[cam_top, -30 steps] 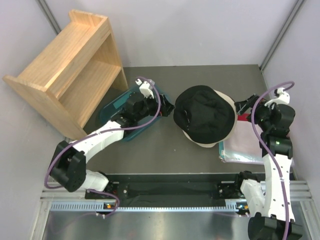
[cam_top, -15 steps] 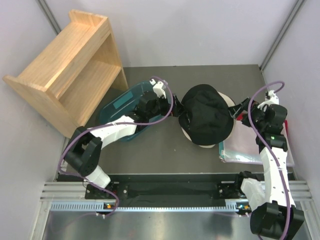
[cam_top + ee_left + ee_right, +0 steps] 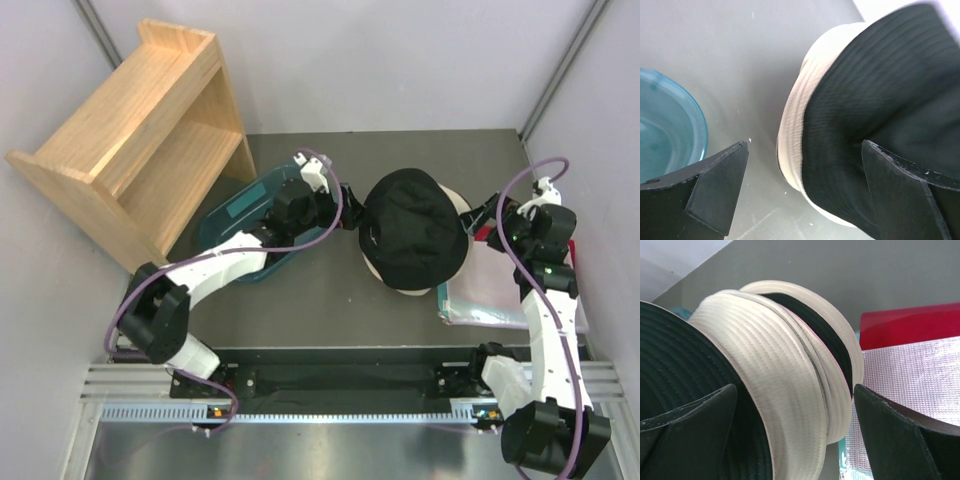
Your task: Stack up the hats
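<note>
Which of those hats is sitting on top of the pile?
The black hat is on top. It shows only black fabric, while the cream hats beneath it peek out just at their brims.

At least three hats (image 3: 415,240) in one pile, the exact number hidden; one wooden shelf (image 3: 130,140), one teal tub (image 3: 232,212), one clear plastic bag (image 3: 490,295).

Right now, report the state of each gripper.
Left gripper: open, jaws either side of the edge of the hats, gripping nothing.
Right gripper: open, jaws either side of the brims, gripping nothing.
</note>
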You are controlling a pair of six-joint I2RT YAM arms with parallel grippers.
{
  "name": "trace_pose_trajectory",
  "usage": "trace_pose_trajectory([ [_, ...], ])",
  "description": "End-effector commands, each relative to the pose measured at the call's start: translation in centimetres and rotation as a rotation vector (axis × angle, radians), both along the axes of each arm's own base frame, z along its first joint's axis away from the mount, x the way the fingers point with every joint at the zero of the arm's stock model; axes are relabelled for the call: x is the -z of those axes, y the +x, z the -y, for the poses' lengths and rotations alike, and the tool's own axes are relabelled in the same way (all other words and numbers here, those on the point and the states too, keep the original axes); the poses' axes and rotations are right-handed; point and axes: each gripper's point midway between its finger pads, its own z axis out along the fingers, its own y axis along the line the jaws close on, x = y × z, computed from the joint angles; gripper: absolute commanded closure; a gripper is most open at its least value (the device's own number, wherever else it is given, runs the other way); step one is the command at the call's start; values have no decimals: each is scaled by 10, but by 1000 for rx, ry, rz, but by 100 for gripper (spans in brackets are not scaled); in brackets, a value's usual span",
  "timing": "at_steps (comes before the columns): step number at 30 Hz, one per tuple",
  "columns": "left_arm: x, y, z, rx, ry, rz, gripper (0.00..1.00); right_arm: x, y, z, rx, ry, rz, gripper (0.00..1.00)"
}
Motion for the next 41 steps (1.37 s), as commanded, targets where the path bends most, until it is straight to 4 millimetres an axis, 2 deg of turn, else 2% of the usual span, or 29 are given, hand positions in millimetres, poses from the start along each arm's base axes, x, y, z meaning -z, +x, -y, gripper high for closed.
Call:
trace_pose_trajectory([
  [1, -46, -5, -21, -57, -25, 108, 1, -42, 6, 6, 2, -43, 97, 0],
  [5, -60, -9, -42, -85, -30, 127, 1, -56, 5, 10, 11, -73, 111, 0],
  [6, -56, -8, -50, -103, -14, 116, 1, -59, 4, 14, 24, -93, 118, 0],
  [8, -62, -10, -70, -164, -2, 126, 1, -70, 1, 22, 70, -129, 140, 0],
  [9, -57, -7, -88, -223, 35, 113, 1, -73, -1, 25, 81, -152, 150, 0],
  [10, -63, -9, -105, -280, 60, 137, 1, -77, -3, 28, 98, -169, 161, 0],
  [12, -56, -12, -130, -335, 119, 123, 1, -89, -9, 36, 143, -209, 197, 0],
  [15, -62, -15, -168, -423, 148, 128, 1, -99, -14, 40, 168, -228, 219, 0],
  [20, -60, -30, -215, -535, 236, 116, 1, -104, -21, 44, 204, -244, 241, 0],
  [24, -57, -38, -228, -573, 286, 91, 1, -105, -23, 46, 215, -253, 246, 0],
  [27, -57, -39, -231, -583, 291, 91, 1, -106, -25, 45, 214, -251, 247, 0],
  [41, -56, -42, -231, -579, 280, 91, 1, -104, -27, 46, 219, -257, 243, 0],
])
